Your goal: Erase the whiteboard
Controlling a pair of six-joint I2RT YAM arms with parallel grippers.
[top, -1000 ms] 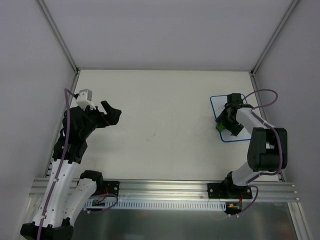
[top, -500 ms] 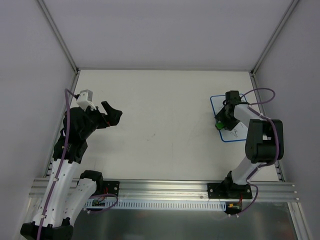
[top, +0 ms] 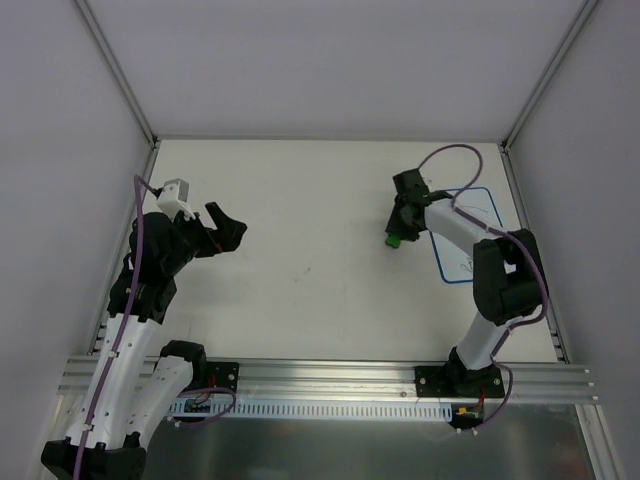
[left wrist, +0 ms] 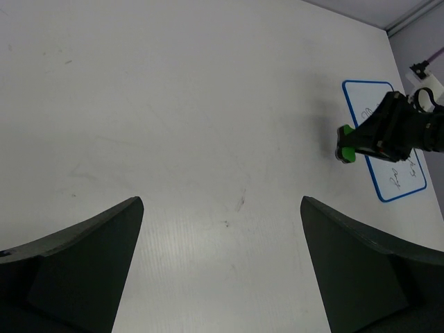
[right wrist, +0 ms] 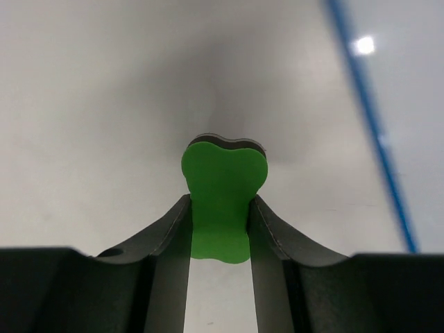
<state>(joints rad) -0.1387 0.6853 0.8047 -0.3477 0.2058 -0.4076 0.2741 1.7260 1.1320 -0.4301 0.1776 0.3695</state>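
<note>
The right claw (right wrist: 220, 229) pinches the green eraser (right wrist: 223, 182), ready for wiping, just left of the whiteboard (top: 478, 207), which lies by the desk's (top: 300, 190) right edge. The left claw (top: 218, 235) hangs open, out of the way.

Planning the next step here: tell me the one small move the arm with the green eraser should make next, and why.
Probably swing the right gripper rightward and set the eraser on the whiteboard's near end. The gripper pinches the eraser off the whiteboard, to the left of its left edge, and dark scribbles show at that near end.
</note>
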